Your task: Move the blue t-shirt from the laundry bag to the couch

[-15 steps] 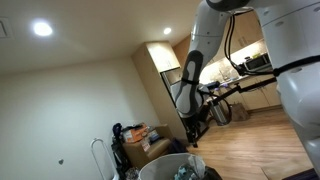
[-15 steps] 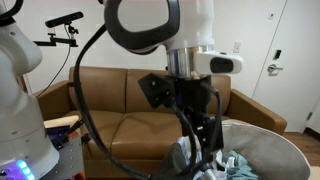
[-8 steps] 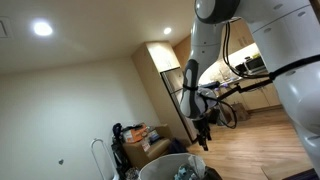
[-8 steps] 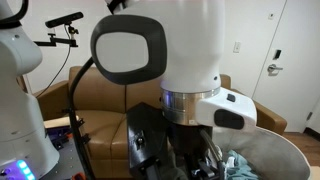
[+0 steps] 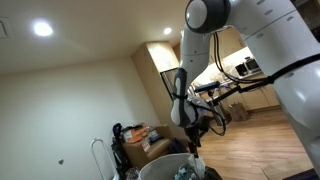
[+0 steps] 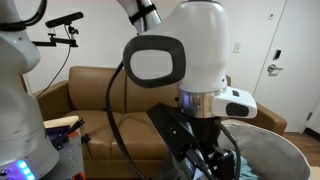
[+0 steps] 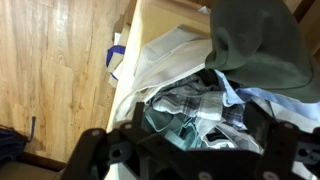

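End effector (image 7: pixel 195 150) spread, blurred, low over the bag (image 7: pixel 150 65). Blue shirt (image 7: pixel 230 95) lies in the bag's heap, partly under a green garment (image 7: pixel 260 40), just ahead of the fingers; contact cannot be told. Couch (image 6: pixel 95 95) behind.

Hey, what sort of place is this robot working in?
Most likely a home living area, perhaps an apartment. There is a brown leather couch, a light wood plank floor, and a pale fabric laundry bag full of mixed clothes.
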Robot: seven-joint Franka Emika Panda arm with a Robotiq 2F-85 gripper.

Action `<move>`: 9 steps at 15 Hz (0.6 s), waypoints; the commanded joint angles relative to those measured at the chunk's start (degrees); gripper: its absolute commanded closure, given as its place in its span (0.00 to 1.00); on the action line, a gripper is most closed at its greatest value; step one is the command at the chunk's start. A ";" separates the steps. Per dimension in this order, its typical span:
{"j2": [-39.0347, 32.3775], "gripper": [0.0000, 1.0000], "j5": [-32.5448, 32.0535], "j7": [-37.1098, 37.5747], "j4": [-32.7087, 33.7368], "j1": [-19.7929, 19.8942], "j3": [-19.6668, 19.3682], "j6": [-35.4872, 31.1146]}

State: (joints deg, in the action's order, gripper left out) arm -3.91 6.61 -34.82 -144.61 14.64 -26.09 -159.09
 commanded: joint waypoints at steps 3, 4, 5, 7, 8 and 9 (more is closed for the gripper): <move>-7.16 0.00 2.49 -0.10 2.60 -0.05 1.28 -3.39; -8.66 0.00 2.83 -0.10 3.34 -0.05 1.47 -3.52; -9.45 0.00 2.90 -0.10 3.82 -0.05 1.54 -3.53; -10.32 0.00 4.80 -1.03 3.18 0.36 2.99 -10.36; -11.38 0.00 5.40 -1.13 3.72 0.59 3.80 -13.08; -12.55 0.00 5.32 -1.10 4.25 0.64 4.49 -16.04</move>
State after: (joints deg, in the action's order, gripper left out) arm -13.81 9.64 -34.76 -140.90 14.66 -23.93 -167.78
